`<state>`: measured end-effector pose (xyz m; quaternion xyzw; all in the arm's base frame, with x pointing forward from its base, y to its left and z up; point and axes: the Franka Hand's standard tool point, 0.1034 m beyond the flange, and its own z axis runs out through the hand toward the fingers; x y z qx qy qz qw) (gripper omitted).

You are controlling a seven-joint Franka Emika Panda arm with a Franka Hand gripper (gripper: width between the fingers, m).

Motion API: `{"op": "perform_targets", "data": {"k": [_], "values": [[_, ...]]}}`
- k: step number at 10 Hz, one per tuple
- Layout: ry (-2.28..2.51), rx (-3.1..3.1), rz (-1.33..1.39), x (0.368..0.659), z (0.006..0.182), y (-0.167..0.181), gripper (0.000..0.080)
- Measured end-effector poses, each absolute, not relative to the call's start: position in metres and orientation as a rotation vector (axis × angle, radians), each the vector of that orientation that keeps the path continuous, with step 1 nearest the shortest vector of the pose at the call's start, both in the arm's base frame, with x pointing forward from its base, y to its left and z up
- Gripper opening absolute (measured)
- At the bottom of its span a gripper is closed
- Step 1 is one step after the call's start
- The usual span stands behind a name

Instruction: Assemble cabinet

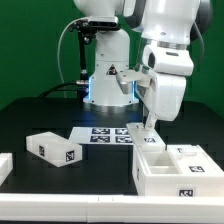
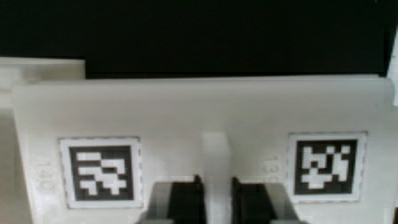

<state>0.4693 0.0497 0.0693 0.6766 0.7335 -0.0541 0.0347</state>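
Observation:
The big white cabinet body [image 1: 160, 176], an open tray with compartments and a tag on its front, sits at the exterior view's right front. My gripper [image 1: 147, 124] is down on the lid at its back left. In the wrist view the lid fills the lower part of the picture with two tags. A thin white upright wall runs between my dark fingers [image 2: 178, 202]. My gripper [image 2: 219, 202] looks shut on that wall, with no gap showing at either finger.
A loose white block [image 1: 52, 148] with tags lies at the exterior view's left front. Another white piece [image 1: 4, 166] shows at the far left edge. The marker board [image 1: 100, 134] lies in the middle, before the robot base [image 1: 108, 85].

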Motion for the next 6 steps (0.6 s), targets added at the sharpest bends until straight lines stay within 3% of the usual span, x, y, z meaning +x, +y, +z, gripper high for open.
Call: {"op": "perform_targets", "data": {"k": [4, 6], "values": [[2.233, 2.101, -0.169, 0.47, 0.069, 0.048, 0.0064], [2.232, 2.091, -0.168, 0.484, 0.07, 0.043, 0.0064]]}}
